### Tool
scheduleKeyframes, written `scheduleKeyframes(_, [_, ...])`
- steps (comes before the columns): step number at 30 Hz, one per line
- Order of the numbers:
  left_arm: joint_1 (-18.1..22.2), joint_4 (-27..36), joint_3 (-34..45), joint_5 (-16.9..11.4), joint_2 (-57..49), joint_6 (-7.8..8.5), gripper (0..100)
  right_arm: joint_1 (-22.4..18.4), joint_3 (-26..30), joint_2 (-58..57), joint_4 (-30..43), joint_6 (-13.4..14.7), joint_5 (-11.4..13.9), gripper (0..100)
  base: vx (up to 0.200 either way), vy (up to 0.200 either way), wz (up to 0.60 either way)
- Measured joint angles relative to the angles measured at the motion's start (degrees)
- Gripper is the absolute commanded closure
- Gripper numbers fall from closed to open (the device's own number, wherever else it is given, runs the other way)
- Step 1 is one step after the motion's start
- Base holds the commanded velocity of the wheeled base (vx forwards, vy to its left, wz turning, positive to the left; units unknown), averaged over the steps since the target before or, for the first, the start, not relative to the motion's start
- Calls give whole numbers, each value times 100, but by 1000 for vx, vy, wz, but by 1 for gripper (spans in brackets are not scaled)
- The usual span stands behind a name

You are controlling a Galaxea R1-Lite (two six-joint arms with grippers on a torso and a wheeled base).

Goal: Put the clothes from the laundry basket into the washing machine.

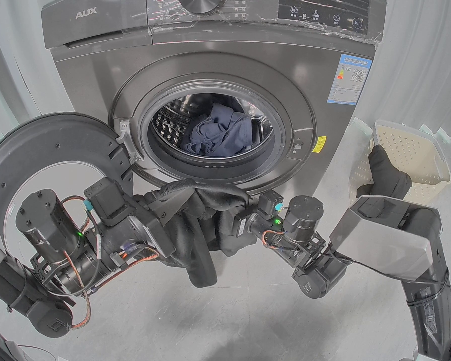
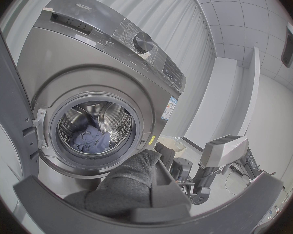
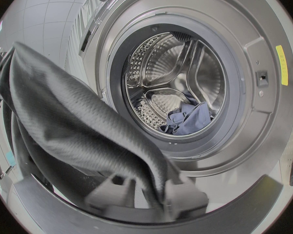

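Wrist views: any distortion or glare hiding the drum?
Left wrist view: fisheye curves the washing machine, corners black; right wrist view: same curving, bright reflections on the drum, black garment covering one side, blue garment inside visible.

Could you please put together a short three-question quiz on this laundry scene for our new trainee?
1. True or false: the washing machine door is shut.
2. How many grippers hold the black garment? A) none B) one C) two
3. Fill in: the crumpled garment inside the drum is ___ in colour.

Key
1. False; it stands wide open.
2. B; only the left gripper clamps it.
3. Blue.
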Motion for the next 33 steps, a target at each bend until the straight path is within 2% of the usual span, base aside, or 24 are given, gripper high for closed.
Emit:
scheduleKeyframes(6, [-2,6,-151,30,7,-11,100,177,284,88,-17,-15,0,0,0,0,0])
scheduleKeyframes(14, [50,22,-388,288,52,-16,100,456,1161,-137,-66,-22,-5,0,0,0,0])
scheduleKeyframes(23, [127,28,-466,335,116,-16,100,751,2041,-797,-80,5,-9,0,0,0,0])
scheduleKeyframes(28, [201,28,-473,338,149,-13,100,918,2231,-1042,-94,51,20,0,0,0,0])
scheduleKeyframes(33, [245,28,-477,338,167,-9,100,1070,2197,-1139,-127,87,224,0,0,0,0])
